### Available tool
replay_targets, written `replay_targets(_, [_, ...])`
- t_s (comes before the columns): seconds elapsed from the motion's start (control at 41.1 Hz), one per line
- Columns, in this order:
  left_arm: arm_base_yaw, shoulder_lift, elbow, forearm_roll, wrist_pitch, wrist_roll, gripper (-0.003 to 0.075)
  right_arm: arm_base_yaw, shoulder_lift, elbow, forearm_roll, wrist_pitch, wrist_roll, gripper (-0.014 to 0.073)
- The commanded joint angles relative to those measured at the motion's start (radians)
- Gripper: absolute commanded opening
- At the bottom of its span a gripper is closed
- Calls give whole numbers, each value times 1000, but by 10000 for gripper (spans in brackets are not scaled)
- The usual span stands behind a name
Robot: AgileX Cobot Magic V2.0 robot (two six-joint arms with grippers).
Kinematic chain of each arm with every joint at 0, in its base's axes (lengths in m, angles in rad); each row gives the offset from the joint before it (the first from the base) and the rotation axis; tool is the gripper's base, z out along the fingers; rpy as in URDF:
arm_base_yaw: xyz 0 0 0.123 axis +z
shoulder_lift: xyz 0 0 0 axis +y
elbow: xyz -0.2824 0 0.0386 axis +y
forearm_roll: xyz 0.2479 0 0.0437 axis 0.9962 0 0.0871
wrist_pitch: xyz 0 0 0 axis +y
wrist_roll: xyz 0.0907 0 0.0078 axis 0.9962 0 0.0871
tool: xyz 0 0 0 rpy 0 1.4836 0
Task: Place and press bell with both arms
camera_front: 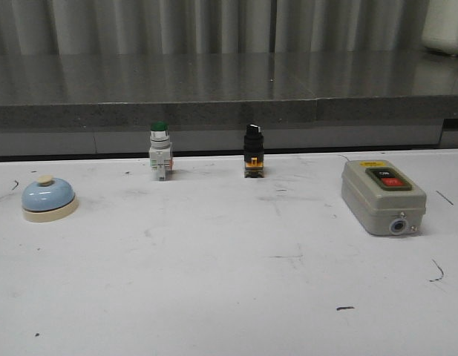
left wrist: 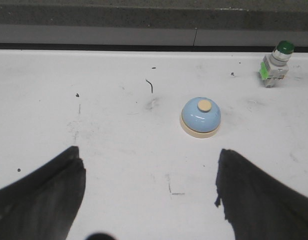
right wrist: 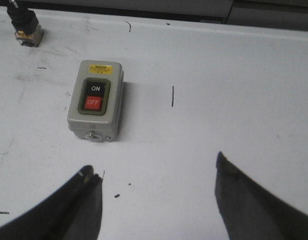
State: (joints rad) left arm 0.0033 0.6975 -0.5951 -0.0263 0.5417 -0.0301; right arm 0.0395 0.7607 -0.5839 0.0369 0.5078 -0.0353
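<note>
Here the bell (camera_front: 48, 199) is sitting at the worktop's (camera_front: 229, 297) far left, untouched; both arms' jaws are gaping wide, holding nothing.

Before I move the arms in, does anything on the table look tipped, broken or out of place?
Nothing stands out. The bell sits upright, as do the green-capped button, black selector switch and grey switch box. The table only shows scuff marks.

Left gripper (left wrist: 149, 192): jaws spread wide, nothing between them, held above the table. Right gripper (right wrist: 156, 197): jaws likewise wide apart, empty. Neither arm visible in front view
</note>
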Motion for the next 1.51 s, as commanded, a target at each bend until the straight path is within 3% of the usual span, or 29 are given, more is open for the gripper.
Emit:
replay_targets(0.0, [-2,6,-33,-45,-65,-10,522,-5,0,-37,5,-69,-2,519])
replay_targets(0.244, [-113,77,-83,-51,-49,30,514,-5,0,-37,5,-69,-2,519])
replay_targets(0.463, [-179,295,-192,-43,-15,30,547,-5,0,-37,5,-69,-2,519])
replay_targets(0.609, [-188,453,-263,-38,-26,30,593,-5,0,-37,5,-69,-2,519])
replay_targets(1.072, [-188,901,-483,12,-108,30,587,-5,0,-37,5,-69,-2,519])
replay_targets(1.486, [-188,1144,-619,26,-124,30,587,-5,0,-37,5,-69,-2,519])
